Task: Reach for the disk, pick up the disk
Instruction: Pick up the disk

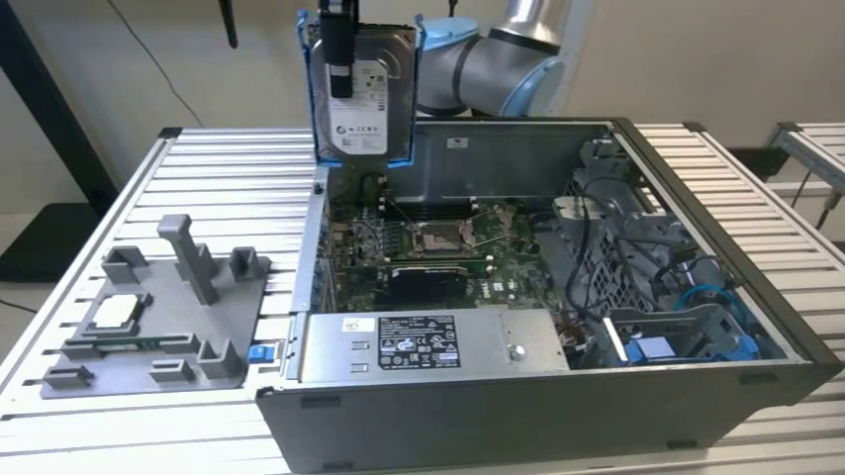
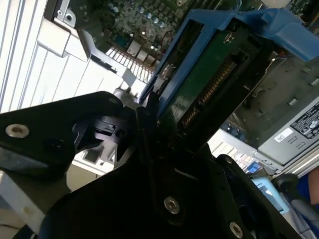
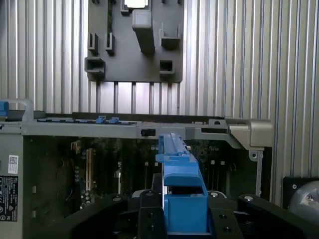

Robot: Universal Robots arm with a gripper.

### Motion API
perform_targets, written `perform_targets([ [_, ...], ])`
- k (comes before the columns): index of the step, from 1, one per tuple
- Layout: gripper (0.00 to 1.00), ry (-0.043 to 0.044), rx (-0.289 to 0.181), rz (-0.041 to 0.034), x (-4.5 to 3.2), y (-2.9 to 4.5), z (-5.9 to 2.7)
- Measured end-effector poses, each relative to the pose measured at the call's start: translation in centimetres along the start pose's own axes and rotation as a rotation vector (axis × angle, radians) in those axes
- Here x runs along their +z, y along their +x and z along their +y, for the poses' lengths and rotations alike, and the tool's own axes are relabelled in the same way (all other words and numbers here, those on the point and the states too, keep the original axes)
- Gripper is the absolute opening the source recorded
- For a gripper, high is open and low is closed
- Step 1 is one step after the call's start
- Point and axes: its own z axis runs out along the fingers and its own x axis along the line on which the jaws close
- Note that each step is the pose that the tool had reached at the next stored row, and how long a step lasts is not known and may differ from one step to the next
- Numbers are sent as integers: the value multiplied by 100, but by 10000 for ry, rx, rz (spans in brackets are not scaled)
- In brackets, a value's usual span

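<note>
- The gripper (image 1: 340, 74) of the robot arm (image 1: 509, 59) pinches the disk (image 1: 367, 109), holding it upright with its white label facing the exterior view. It hangs above the open computer case (image 1: 739, 327), over the side nearest the grey fixture plate (image 1: 158, 317).
- In the second wrist view, the black fingers (image 2: 144, 129) are pressed onto one end of the disk (image 2: 209, 74), where its green circuit board sits inside the blue frame.
- In the first wrist view, the blue frame (image 3: 182, 184) juts out from between the gripper's dark housings above the case wall (image 3: 124, 130).
- The pick-up appears to be accomplished, with the drive apparently free of the case.
- Doing this step well seems to call for a firm, even squeeze across the frame, since blue plastic may flex or slip.
- It also seems to call for holding the drive upright so that its lower edge stays off the case wall and the motherboard (image 1: 436, 247) below.
- The case lies on its side on a ribbed aluminium table (image 1: 198, 178), with its power supply (image 1: 422, 341) toward the camera.
- The fixture plate, at the exterior view's left, carries a small square chip (image 1: 117, 310) and several empty holders.
- A pale wall closes the room behind, and a dark stand (image 1: 40, 148) rises at the exterior view's left.
</note>
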Motion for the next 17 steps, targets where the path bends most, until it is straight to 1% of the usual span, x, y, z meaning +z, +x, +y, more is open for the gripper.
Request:
perform_targets([
  [17, 0, -100, 1, -1, -29, 7, -622],
])
